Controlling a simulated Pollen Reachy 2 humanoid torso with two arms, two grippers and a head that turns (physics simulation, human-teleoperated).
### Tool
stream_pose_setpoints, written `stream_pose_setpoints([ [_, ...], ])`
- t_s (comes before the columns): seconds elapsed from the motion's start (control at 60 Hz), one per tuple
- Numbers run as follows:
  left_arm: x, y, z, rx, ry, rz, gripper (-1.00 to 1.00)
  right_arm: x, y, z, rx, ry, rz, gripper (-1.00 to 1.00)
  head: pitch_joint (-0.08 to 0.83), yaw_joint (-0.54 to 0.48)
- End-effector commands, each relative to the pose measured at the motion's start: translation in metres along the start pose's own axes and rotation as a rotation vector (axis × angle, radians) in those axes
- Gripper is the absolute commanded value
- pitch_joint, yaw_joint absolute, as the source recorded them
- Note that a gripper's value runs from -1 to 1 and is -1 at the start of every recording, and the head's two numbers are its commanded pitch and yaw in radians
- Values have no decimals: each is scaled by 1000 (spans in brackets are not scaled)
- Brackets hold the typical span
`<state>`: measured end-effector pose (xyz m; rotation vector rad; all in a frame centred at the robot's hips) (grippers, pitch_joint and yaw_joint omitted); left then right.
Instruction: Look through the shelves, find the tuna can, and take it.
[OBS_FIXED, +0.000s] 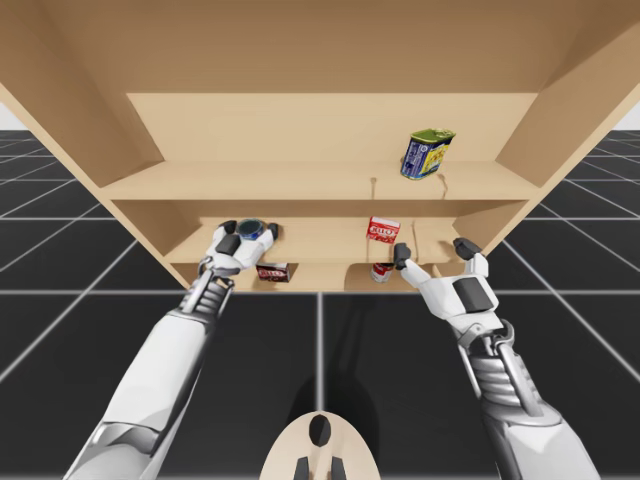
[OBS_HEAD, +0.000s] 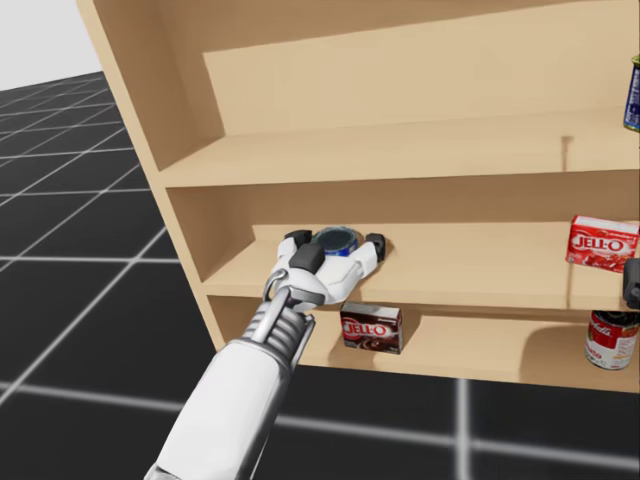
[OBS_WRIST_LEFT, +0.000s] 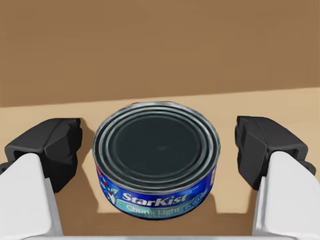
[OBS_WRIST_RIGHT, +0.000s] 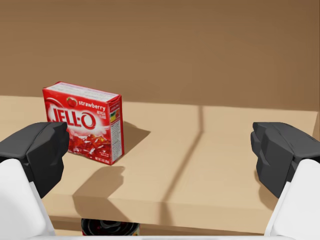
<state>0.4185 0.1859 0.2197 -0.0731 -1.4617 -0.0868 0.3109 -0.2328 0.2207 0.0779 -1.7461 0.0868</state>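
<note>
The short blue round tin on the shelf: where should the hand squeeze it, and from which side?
Squeeze the short blue round tin across its curved side wall, coming in level from the open front of the shelf. It stands upright and squat, and my left gripper has an open finger on either side.

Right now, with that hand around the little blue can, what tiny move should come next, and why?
Probably close the left gripper on the tuna can. The can sits squarely between the open fingers, a gap showing on each side, so nothing grips it yet.
</note>
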Motion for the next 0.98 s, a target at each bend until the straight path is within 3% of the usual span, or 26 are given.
stream_pose_setpoints([
  [0.017, -20, -11, -8, -22, 55, 15, 1000, 0, 0, 0, 0, -1, -7, -1000, 416, 297],
  [0.2, -13, -11, -3, -28, 30, 23, 1000, 0, 0, 0, -1, -3, -8, -1000, 416, 295],
  [0.45, 24, -14, 29, -34, -76, 4, 1000, 0, 0, 0, -1, -3, -10, -1000, 416, 294],
  [0.667, 54, -19, 77, -50, -183, -52, 1000, 1, 0, 0, -1, -6, -11, -1000, 415, 295],
  [0.983, 46, -13, 154, -84, -204, -89, 1000, 1, -1, 1, 9, -4, -4, -1000, 418, 289],
])
